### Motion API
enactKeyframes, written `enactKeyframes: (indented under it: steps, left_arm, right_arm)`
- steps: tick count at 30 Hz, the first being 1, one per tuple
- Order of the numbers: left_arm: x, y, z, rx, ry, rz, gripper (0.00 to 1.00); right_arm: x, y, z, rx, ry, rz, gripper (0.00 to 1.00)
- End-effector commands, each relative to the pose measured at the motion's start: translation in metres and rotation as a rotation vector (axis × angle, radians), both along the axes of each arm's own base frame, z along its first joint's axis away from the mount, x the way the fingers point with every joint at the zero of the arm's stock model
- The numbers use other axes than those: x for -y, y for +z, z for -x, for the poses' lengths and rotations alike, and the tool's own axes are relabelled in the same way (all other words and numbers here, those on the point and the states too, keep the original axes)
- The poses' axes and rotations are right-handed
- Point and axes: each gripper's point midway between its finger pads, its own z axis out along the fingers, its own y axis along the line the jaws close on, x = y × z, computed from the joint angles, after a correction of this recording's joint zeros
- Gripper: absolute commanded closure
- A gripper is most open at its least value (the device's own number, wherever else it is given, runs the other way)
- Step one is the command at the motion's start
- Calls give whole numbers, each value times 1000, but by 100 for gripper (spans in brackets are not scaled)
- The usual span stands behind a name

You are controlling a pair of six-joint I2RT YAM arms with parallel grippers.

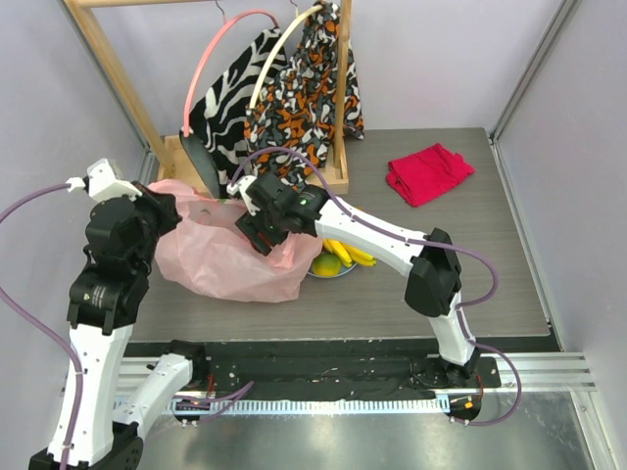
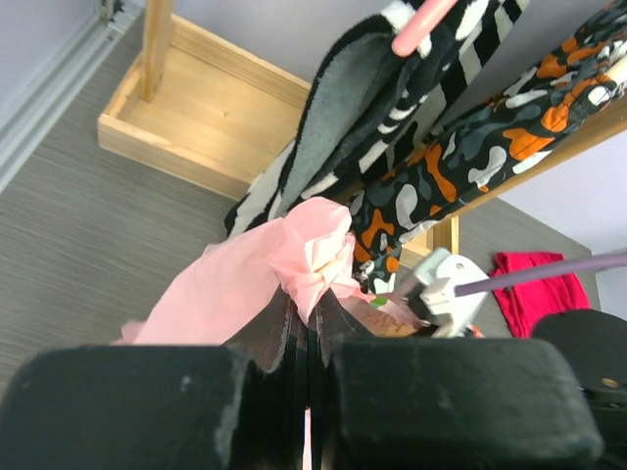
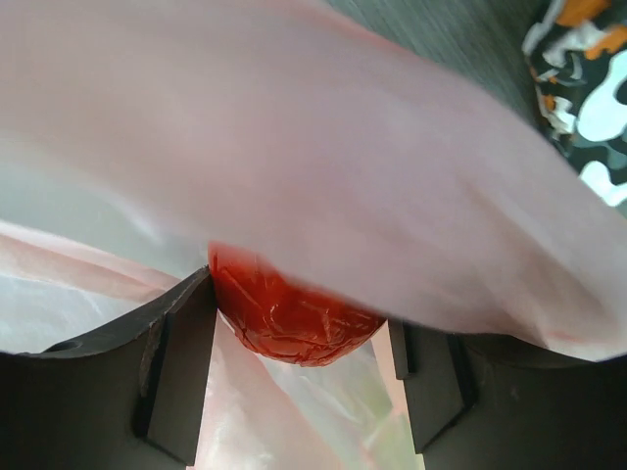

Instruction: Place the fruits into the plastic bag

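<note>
The pale-pink plastic bag (image 1: 225,259) lies left of centre on the table. My left gripper (image 1: 174,211) is shut on a bunched edge of the bag (image 2: 284,259) and holds it up; the jaws (image 2: 312,313) are pressed together on the film. My right gripper (image 1: 260,235) reaches into the bag's mouth. In the right wrist view it (image 3: 299,328) holds the red apple (image 3: 284,318) between its fingers, with bag film (image 3: 294,147) draped over it. The yellow bananas (image 1: 350,253) and the green-yellow fruit (image 1: 326,264) lie on the blue plate (image 1: 338,274). The orange is hidden.
A wooden clothes rack (image 1: 196,157) with a zebra-print garment and an orange-and-black garment (image 1: 309,88) stands right behind the bag. A folded red cloth (image 1: 428,172) lies at the back right. The right arm's white wrist (image 2: 446,284) shows close to my left gripper.
</note>
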Motion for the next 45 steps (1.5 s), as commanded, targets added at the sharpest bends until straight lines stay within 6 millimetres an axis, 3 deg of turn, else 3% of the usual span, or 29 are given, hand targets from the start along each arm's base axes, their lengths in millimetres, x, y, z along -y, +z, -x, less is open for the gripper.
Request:
enactKeyframes:
  steps: [1, 14, 18, 19, 25, 29, 33, 41, 45]
  left_arm:
    - [-18, 31, 17, 95, 70, -24, 100]
    - [-21, 20, 30, 57, 77, -17, 100]
    - [-27, 21, 34, 63, 106, -27, 100]
    - [-28, 21, 35, 64, 110, -29, 100]
    - [-33, 23, 37, 74, 132, -37, 100]
    - [-35, 23, 37, 78, 145, -44, 100]
    - [-37, 23, 36, 77, 156, -49, 100]
    - [-38, 22, 31, 84, 166, -53, 100]
    - [-37, 19, 27, 77, 162, -54, 100]
  right_arm:
    - [12, 33, 0, 68, -26, -36, 83]
    - [-12, 41, 20, -8, 80, -151, 57]
    - [-17, 45, 22, -22, 86, -187, 42]
    - [-18, 47, 23, -22, 91, -194, 31]
    - [-23, 53, 27, -26, 117, -220, 28]
    - [-28, 61, 34, -39, 156, -259, 10]
    - [-36, 73, 37, -36, 183, -312, 7]
    - [-44, 118, 43, -2, 217, -440, 4]
    - [-46, 173, 55, 25, 256, -602, 7]
